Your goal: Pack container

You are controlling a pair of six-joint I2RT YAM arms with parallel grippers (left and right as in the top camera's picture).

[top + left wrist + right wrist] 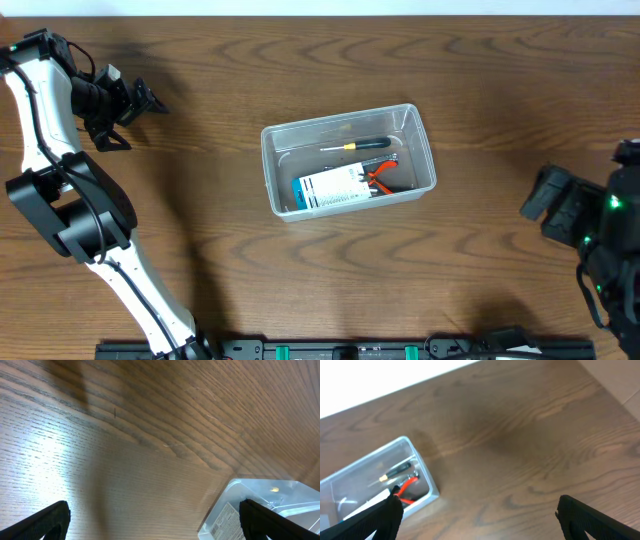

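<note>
The container [408, 112] sits on the worktop [300, 280] in the middle of the overhead frame, its long sides running slightly uphill to the right. It's clear plastic, so everything in it shows through the walls.

Four things lie on its floor. A screwdriver [355, 146] with a black handle and a yellow collar lies along the upper wall. Below it lies a grey metal tool, and below that, pliers [381, 176] with orange-red grips sit toward the right end. A white card pack [330, 188] with a blue edge and fine print takes up the lower left part, and its right end meets the pliers' grips. Whether they overlap, I can't make out.

The left end effector [154, 509] is in the upper left of the overhead frame, well apart from the container. In its own camera its fingers [47, 521] are spread to the two bottom corners of the picture with mostly bare wood between them. A corner of the container shows at the lower right there.

The right end effector [479, 504] is at the right edge of the overhead frame, also well clear. It's spread wide with nothing in it. In its view the container lies at the lower left, just beside the left finger.
</note>
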